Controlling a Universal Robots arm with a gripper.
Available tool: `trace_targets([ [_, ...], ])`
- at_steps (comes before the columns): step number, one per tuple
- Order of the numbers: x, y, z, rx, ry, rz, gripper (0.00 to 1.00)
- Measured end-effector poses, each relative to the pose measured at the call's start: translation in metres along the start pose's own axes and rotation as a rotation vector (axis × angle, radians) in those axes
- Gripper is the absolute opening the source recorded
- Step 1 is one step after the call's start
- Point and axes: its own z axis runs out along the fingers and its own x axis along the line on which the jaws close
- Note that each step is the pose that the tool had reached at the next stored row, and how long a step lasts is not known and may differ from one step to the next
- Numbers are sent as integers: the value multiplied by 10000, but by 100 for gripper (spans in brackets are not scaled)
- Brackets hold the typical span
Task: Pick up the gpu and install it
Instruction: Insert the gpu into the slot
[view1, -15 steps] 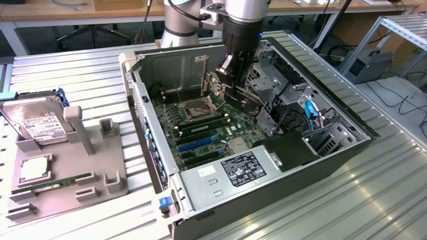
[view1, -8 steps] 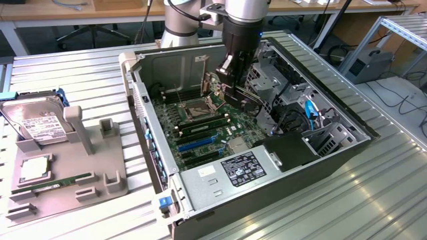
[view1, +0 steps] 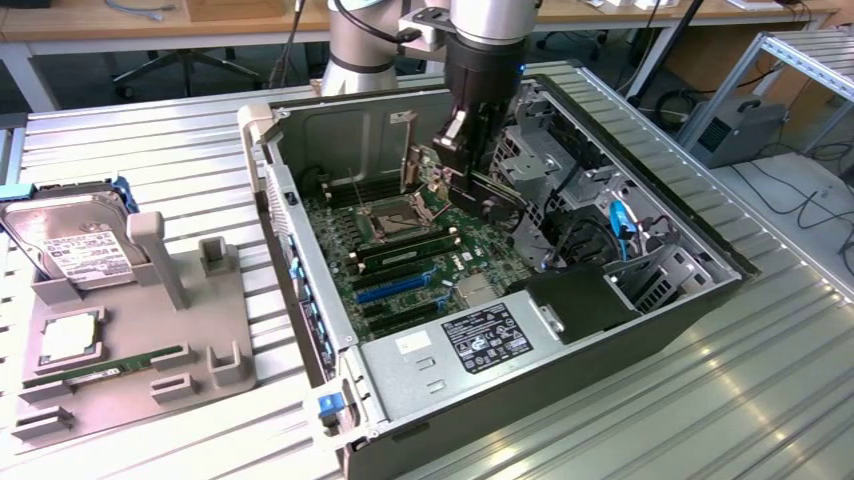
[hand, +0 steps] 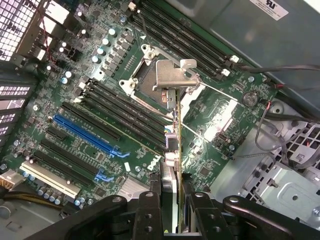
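One gripper (view1: 451, 150) hangs inside your open case (view1: 694, 290), fingers (hand: 150, 205) clamped on the gpu (hand: 173, 145), which you hold edge-on over the motherboard (hand: 100, 60). From the exterior view, the card sits at one o'clock from the socket (view1: 398, 215); the hard drive (view1: 74, 245) lies outside the case at nine o'clock.

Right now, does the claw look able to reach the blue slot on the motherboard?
Probably yes. The case is open, the claw, shut on the gpu, hangs inside above the motherboard, and nothing covers the blue slot.
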Motion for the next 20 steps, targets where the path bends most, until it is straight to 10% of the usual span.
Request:
trace_targets([
  [20, 0, 0, 2, -2, -46, -657, 27],
])
